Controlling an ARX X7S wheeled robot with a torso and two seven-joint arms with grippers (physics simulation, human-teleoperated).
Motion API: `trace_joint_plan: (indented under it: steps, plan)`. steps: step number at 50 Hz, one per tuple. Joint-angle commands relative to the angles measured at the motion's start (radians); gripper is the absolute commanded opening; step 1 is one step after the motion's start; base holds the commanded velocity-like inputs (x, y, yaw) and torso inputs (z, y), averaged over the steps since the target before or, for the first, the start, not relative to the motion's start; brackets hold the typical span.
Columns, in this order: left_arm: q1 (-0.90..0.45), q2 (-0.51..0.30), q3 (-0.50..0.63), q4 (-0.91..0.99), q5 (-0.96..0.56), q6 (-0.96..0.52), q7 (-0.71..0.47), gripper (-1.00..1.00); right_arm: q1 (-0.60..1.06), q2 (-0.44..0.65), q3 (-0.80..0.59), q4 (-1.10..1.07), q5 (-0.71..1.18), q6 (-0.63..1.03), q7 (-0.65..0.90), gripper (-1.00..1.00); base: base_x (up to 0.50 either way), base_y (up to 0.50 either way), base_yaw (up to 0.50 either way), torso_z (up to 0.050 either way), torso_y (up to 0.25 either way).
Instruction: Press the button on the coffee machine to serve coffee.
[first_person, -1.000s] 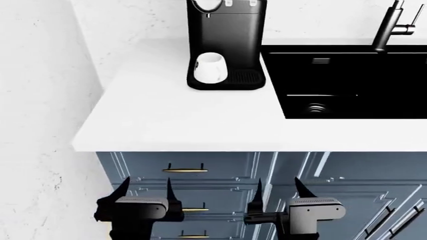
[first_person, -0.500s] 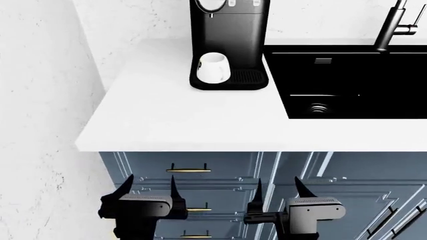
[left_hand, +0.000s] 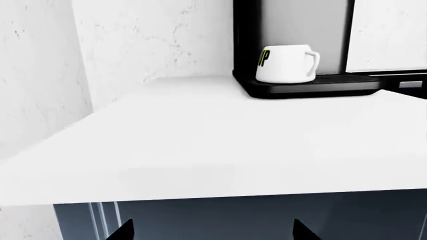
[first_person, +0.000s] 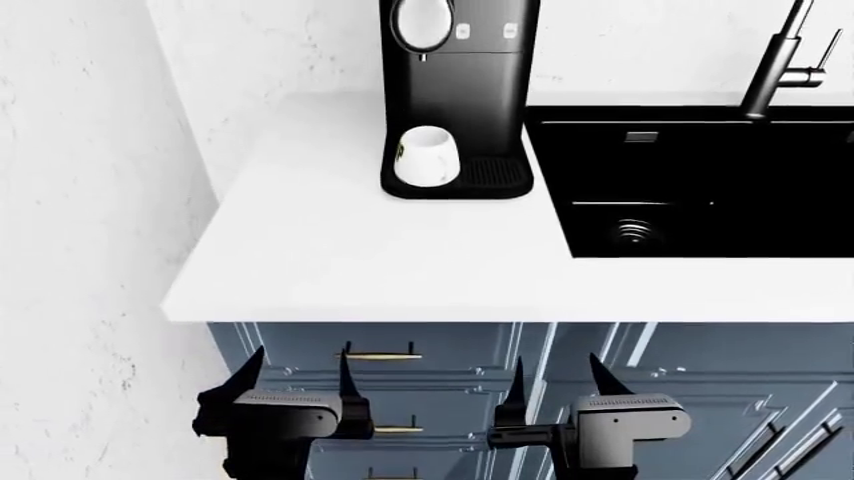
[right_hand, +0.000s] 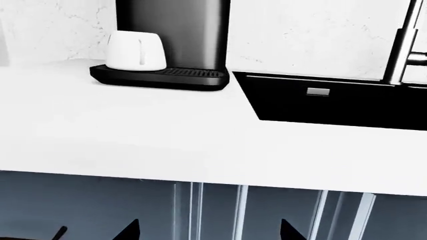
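Kitchen: white countertop (first_person: 347, 250), black sink (first_person: 694, 180) (with faucet (first_person: 781, 60)), blue drawers (first_person: 441, 360).

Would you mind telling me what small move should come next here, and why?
Probably raise the left gripper above the counter edge toward the coffee machine. Both grippers hang open below the countertop, before the drawers, while the small buttons sit high on the machine's front, about midway between the arms.

A white mug (first_person: 427, 157) with a handle stands upright near the back of the white countertop (first_person: 360, 260), close to the marble wall (first_person: 80, 200). At the right of it a black sink (first_person: 694, 180) is set into the counter (a round drain shows at its bottom), with a dark metal faucet (first_person: 781, 60) behind. Below are blue cabinet drawers (first_person: 427, 350) with brass handles (first_person: 380, 355).
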Motion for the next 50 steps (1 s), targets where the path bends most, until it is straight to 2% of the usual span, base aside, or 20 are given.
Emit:
trace_joint_plan:
  steps: [1,18,35,36,37,38,39,42,44,45,48,50]
  plan:
    - [-0.003,-0.005,0.007,-0.002,-0.003,0.002,-0.011,1.0,0.0,0.006,-0.007,-0.002,0.004,-0.001,0.009,1.0,0.0,0.0,0.0,0.05,0.0]
    - [0.01,-0.022,0.011,0.007,-0.021,0.027,-0.009,1.0,0.002,0.014,-0.018,-0.004,0.011,0.001,0.019,1.0,0.0,0.0,0.0,0.05,0.0]
    - [0.013,-0.034,0.017,0.015,-0.035,0.022,-0.016,1.0,0.004,0.017,-0.021,0.0,0.033,-0.004,0.025,1.0,0.0,0.0,0.0,0.0,0.0]
    - [0.012,-0.033,0.015,0.019,-0.032,0.001,-0.026,1.0,0.003,0.017,-0.021,-0.005,0.034,-0.001,0.028,1.0,0.0,0.0,0.0,0.0,0.0]
    - [0.021,-0.018,-0.02,0.061,-0.125,-0.021,-0.017,1.0,0.0,0.019,-0.016,-0.037,0.034,0.037,0.042,1.0,0.0,0.0,0.0,0.0,0.0]
    - [0.017,-0.024,-0.014,0.075,-0.111,-0.043,-0.026,1.0,-0.001,0.025,-0.023,-0.05,0.011,0.047,0.053,1.0,0.0,0.0,0.0,0.0,0.0]
    - [0.004,-0.039,0.005,0.128,-0.061,-0.103,-0.055,1.0,0.005,0.021,-0.011,-0.085,0.05,0.125,0.054,1.0,0.0,0.0,0.0,0.0,0.0]
    - [-0.033,-0.049,-0.002,0.289,-0.111,-0.278,-0.077,1.0,0.011,0.032,0.026,-0.247,0.092,0.219,0.082,1.0,0.0,0.0,0.0,0.0,0.0]
    - [-0.08,-0.075,0.034,0.362,-0.112,-0.383,-0.061,1.0,0.029,0.063,0.025,-0.371,0.105,0.334,0.091,1.0,0.0,0.0,0.0,0.0,0.0]
    - [-0.108,-0.069,0.006,0.413,-0.163,-0.462,-0.071,1.0,0.047,0.075,0.034,-0.435,0.121,0.39,0.094,1.0,0.0,0.0,0.0,0.0,0.0]
    - [-0.167,-0.08,-0.018,0.508,-0.218,-0.58,-0.085,1.0,0.093,0.103,0.047,-0.56,0.124,0.515,0.122,1.0,0.0,0.0,0.0,0.0,0.0]
    - [-0.205,-0.069,-0.075,0.537,-0.32,-0.648,-0.075,1.0,0.133,0.117,0.07,-0.619,0.154,0.598,0.125,1.0,0.0,0.0,0.0,0.0,0.0]
